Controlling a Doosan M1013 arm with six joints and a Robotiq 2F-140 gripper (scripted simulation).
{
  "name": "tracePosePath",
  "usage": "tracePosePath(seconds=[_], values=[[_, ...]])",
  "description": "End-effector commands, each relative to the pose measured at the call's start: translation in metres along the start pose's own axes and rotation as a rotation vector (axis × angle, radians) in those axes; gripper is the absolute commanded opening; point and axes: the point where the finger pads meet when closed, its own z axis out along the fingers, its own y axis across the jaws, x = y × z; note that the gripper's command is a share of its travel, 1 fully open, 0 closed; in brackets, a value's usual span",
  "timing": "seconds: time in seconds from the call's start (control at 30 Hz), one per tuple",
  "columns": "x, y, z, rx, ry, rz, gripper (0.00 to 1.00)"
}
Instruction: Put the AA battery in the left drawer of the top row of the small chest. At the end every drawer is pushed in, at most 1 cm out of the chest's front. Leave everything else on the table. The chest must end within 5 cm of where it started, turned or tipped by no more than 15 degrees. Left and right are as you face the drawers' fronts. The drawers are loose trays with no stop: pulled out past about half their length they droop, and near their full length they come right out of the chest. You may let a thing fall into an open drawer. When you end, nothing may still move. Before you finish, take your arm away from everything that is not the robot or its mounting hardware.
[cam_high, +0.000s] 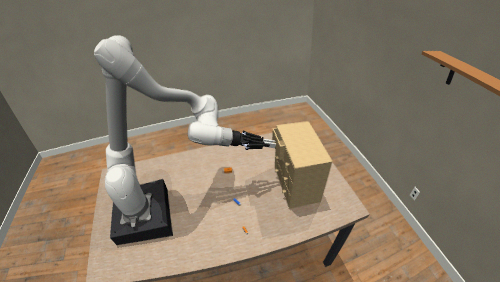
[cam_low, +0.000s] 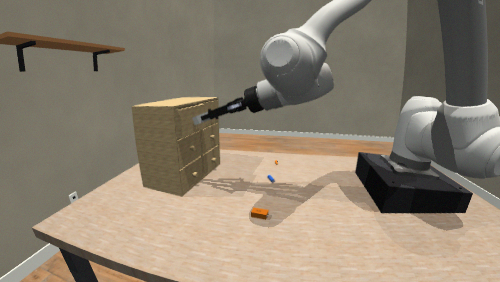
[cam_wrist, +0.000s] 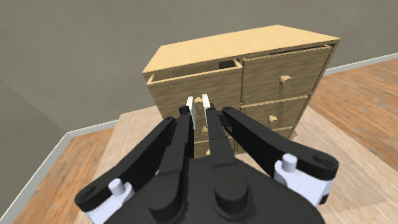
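The small wooden chest (cam_high: 305, 142) (cam_low: 159, 145) (cam_wrist: 240, 46) stands upright on the table. Its top-left drawer (cam_low: 187, 112) (cam_wrist: 222, 90) is out a little, with a narrow opening along its top. My gripper (cam_high: 273, 144) (cam_low: 196, 120) (cam_wrist: 198, 103) is shut on this drawer's knob (cam_wrist: 198, 99), between the pale fingertips. A small blue cylinder (cam_high: 237, 202) (cam_low: 270, 178) that looks like a battery lies on the table in front of the chest. A smaller orange piece (cam_high: 245, 230) (cam_low: 276, 162) lies beyond it; I cannot tell for certain which is the AA battery.
An orange block (cam_high: 228, 170) (cam_low: 259, 213) lies on the table. The top-right drawer (cam_wrist: 275, 75) looks in or nearly in, with a thin dark slit above it. The lower drawers' knobs stick out below my fingers. A wall shelf (cam_high: 465, 70) (cam_low: 60, 42) is beyond the chest.
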Motion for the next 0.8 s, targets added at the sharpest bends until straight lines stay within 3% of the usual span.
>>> tracePosePath(seconds=[0.0, 0.77], values=[[-0.001, 0.000, -0.004, 0.000, 0.000, 0.000, 0.08], [-0.011, 0.000, -0.032, 0.000, 0.000, 0.000, 0.08]])
